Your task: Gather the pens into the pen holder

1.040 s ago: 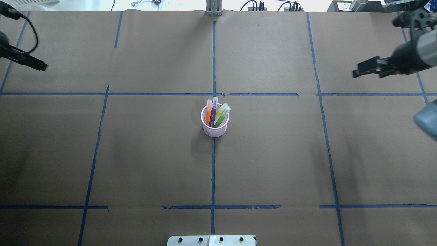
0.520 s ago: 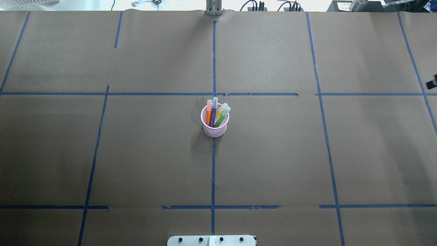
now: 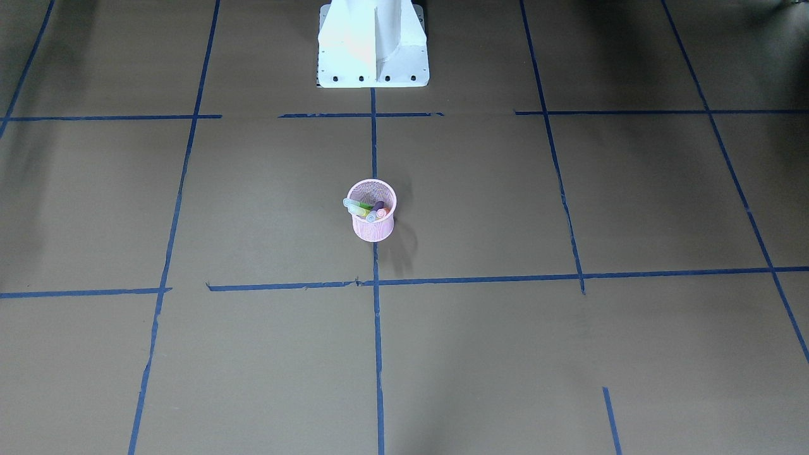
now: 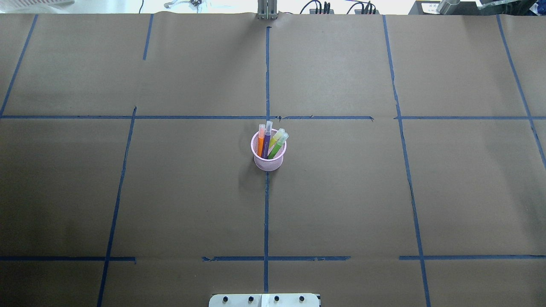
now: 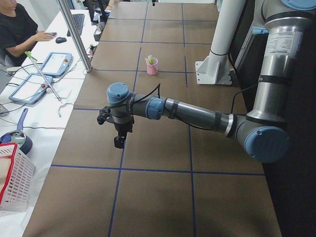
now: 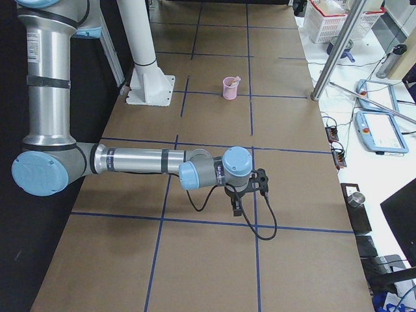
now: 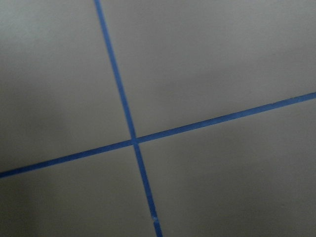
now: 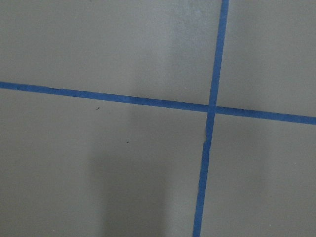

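The pink mesh pen holder (image 4: 268,163) stands upright at the middle of the table, on a blue tape line. In it stand the orange pen (image 4: 260,144), the purple pen (image 4: 266,144) and the green pen (image 4: 277,147), beside a yellow-green one. The holder also shows in the front view (image 3: 373,230). My left gripper (image 5: 118,141) shows only in the left side view, far from the holder and over bare paper. My right gripper (image 6: 236,209) shows in the right side view and at the very top edge of the left one, likewise far away. I cannot tell whether either is open or shut. Both wrist views show only paper and tape.
The robot's white base (image 3: 373,47) stands at the table's edge behind the holder. Brown paper with blue tape lines (image 4: 266,213) covers the table. A metal post (image 5: 74,34), tablets and a seated operator (image 5: 17,27) are beyond the far edge. A red and white basket (image 5: 12,180) sits at the left end.
Both arms have pulled outward and left the overhead view: the left one first, then the right one off the right edge. The holder and pens have not moved.
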`<state>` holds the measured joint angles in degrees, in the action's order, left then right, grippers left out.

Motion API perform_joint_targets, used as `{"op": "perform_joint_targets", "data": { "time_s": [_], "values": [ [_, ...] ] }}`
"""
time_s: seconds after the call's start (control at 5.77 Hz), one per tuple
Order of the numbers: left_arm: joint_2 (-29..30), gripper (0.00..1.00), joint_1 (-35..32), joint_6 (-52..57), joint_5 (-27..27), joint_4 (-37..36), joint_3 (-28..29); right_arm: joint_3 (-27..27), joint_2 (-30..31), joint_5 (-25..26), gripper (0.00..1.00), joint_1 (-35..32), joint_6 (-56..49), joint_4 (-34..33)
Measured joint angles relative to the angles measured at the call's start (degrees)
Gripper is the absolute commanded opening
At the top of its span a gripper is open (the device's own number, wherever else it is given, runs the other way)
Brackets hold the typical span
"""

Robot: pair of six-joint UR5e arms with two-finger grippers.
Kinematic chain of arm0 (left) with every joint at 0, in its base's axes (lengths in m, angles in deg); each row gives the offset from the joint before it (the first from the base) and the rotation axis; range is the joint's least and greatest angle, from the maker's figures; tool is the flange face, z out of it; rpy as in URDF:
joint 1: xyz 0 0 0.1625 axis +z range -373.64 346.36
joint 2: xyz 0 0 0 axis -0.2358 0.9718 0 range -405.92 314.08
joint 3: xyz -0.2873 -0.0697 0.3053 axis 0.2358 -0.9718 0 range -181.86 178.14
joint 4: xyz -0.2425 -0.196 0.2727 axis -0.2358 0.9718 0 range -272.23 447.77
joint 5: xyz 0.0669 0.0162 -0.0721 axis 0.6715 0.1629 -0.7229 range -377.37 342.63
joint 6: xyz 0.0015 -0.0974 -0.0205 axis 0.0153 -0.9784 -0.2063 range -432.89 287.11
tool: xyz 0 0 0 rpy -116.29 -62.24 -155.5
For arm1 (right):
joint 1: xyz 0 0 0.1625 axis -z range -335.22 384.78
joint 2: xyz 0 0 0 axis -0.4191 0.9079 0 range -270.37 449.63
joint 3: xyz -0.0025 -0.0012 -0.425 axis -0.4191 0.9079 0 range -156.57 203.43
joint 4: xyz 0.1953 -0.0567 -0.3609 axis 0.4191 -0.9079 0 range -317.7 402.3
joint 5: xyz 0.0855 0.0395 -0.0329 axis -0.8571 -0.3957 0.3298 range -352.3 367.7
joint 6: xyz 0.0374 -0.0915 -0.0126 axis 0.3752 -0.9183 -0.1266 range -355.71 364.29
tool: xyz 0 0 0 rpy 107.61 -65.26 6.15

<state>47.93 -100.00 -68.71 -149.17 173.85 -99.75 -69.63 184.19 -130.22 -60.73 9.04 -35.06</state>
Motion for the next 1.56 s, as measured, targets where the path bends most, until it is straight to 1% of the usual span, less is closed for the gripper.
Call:
{"op": "perform_joint_targets", "data": {
  "time_s": [0.52, 0.69, 1.04, 1.39, 1.56],
  "values": [
    [-0.8, 1.0, -3.1, 8.2, 0.1, -3.0, 0.5, 1.9, 2.0, 0.2, 1.0, -0.8, -0.3, 0.3],
    [-1.1, 1.0, -3.6, 9.1, 0.1, -3.8, 1.3, 2.0, 3.0, 0.1, 1.0, -0.9, -0.3, 0.3],
    [-2.3, 1.0, -3.7, 9.3, -0.4, -4.7, 1.8, 1.8, 3.2, 0.3, 1.0, -1.0, -0.4, 0.1],
    [-2.3, 1.0, -3.7, 9.4, -3.2, -7.5, 1.8, 1.4, 3.8, -0.1, 1.0, -1.0, -0.5, 0.0],
    [-2.0, 1.0, -3.7, 9.4, -3.8, -9.2, 1.8, 1.1, 4.2, -0.2, 1.0, -1.0, -0.5, 0.0]
  ]
}}
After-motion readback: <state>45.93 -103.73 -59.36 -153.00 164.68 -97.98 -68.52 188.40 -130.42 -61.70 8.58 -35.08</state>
